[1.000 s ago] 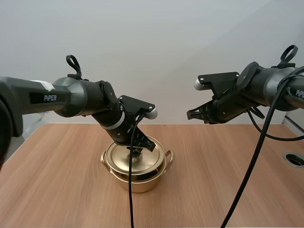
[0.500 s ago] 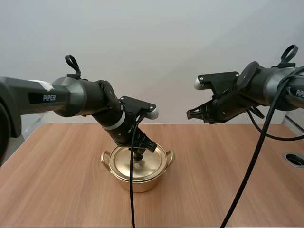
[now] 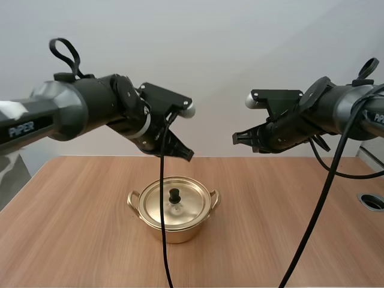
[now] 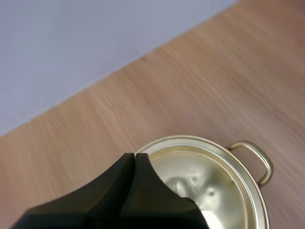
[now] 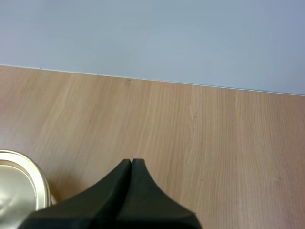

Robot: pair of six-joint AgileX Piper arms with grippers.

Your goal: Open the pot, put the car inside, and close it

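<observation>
L arm: held high, reaching in from left, wrist tilted down and fwd.
Left claw: fingers pressed together as one dark wedge, nothing held.
R arm: high, approx. level, reaching in from right.
Right claw: fingers together, nothing held.

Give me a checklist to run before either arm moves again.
1. Lid seated level on the pot: ok.
2. Left gripper shut, empty, raised clear above the lid: ok.
3. Right gripper shut, empty, raised off to the pot's side: ok.
4. Car inside the pot: cannot tell, the lid hides the inside.
5. Pot upright on the table: ok.
</observation>
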